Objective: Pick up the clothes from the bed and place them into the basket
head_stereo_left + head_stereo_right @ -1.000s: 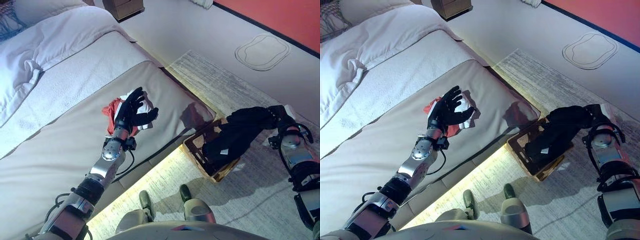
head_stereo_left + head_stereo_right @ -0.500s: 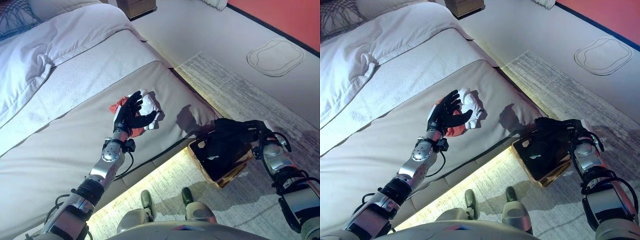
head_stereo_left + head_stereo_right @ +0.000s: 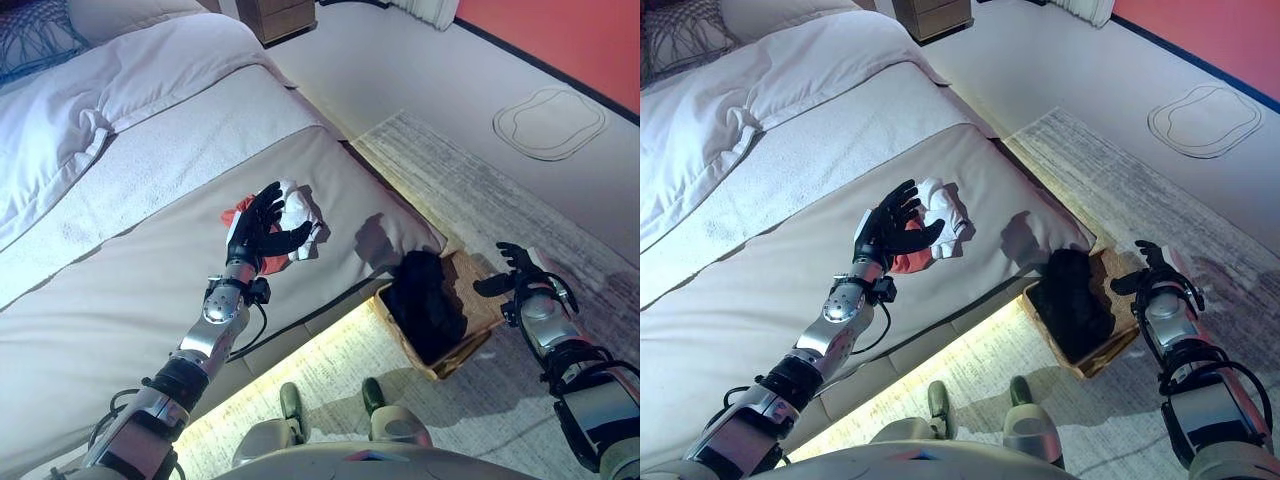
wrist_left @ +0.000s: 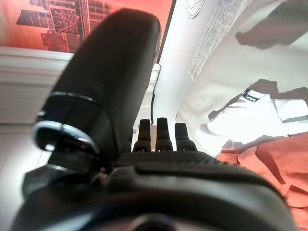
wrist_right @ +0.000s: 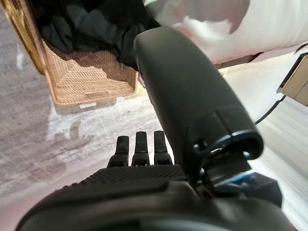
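Note:
A white garment (image 3: 298, 212) and a red garment (image 3: 262, 262) lie crumpled together on the grey bed cover (image 3: 120, 290). My left hand (image 3: 258, 222) is open, held just above and beside them; both also show in the left wrist view, white (image 4: 262, 113) and red (image 4: 269, 161). A black garment (image 3: 425, 300) lies in the woven basket (image 3: 478, 308) on the rug beside the bed; it also shows in the right wrist view (image 5: 91, 26). My right hand (image 3: 516, 270) is open and empty, just right of the basket.
A white duvet and pillows (image 3: 90, 110) cover the bed's head end. The striped rug (image 3: 500, 210) lies under the basket. A wooden nightstand (image 3: 285, 15) stands at the far wall. An outlined floor mat (image 3: 550, 122) lies at the far right.
My right hand has let go of the black garment, which now lies in the basket, and has come lower. My left hand has hardly moved.

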Controlling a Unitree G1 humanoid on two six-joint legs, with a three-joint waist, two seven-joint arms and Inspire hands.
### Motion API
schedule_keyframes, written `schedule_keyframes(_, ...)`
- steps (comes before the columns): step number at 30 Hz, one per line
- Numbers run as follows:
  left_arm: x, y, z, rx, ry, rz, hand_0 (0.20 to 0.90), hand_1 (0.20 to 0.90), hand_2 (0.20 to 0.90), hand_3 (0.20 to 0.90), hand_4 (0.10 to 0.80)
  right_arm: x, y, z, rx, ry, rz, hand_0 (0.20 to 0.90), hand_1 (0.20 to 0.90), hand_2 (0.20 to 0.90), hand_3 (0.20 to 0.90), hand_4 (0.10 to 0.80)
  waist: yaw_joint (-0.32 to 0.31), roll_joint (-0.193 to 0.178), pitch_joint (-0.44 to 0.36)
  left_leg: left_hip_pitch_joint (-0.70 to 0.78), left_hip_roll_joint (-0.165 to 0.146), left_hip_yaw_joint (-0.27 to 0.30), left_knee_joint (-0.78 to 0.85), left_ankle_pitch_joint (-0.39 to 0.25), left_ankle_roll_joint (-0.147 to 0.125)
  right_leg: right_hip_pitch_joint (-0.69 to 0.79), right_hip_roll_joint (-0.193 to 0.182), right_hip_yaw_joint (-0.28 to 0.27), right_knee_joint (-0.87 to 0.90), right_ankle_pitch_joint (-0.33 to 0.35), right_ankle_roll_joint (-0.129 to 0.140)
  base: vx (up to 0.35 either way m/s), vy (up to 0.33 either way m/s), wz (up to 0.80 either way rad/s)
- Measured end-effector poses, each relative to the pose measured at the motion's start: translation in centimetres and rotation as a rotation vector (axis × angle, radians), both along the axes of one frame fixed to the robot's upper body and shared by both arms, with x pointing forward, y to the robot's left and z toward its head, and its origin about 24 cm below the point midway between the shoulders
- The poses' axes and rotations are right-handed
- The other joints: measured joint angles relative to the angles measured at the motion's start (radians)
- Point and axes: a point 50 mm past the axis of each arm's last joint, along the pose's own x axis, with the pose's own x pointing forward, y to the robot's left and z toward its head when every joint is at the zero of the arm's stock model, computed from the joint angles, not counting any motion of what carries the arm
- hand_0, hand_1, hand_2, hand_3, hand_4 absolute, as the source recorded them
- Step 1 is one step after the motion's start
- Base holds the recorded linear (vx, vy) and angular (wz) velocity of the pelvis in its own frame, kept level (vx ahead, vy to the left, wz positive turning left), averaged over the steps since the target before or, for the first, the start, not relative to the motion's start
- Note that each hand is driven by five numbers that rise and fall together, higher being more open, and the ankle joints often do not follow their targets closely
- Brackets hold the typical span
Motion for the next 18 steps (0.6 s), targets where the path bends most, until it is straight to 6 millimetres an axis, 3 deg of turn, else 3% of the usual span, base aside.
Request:
schedule_keyframes(7,0.0,0.2,-0.1,0.020,0.000,0.026,0.900,0.900,0.900,0.900,0.800,3.8,2.7,4.6,-0.088,-0.158,0.130,0.900,0.900,0.900,0.900,0.800,0.011,0.000,0.000,-0.001,-0.001,-0.030,0.001,0.007,-0.003,0.011,0.000,-0.026,0.000,0.000,0.000,0.035,0.011,0.10)
schedule_keyframes(13,-0.5,0.7,-1.3,0.118,0.022,0.024,0.900,0.900,0.900,0.900,0.800,6.7,3.9,9.3,-0.178,-0.213,0.249,0.900,0.900,0.900,0.900,0.800,0.073,0.001,0.000,-0.009,-0.001,-0.072,0.004,0.017,-0.010,0.022,-0.001,-0.068,0.000,-0.002,0.000,0.125,0.012,0.21)
schedule_keyframes(18,-1.1,1.8,-2.3,0.139,0.068,0.049,0.900,0.900,0.900,0.900,0.800,7.7,4.5,10.6,-0.185,-0.184,0.311,0.900,0.900,0.900,0.900,0.800,0.130,0.000,-0.002,-0.019,-0.006,-0.123,0.005,0.029,-0.013,0.041,0.000,-0.127,0.000,-0.013,-0.004,0.085,0.009,0.33)
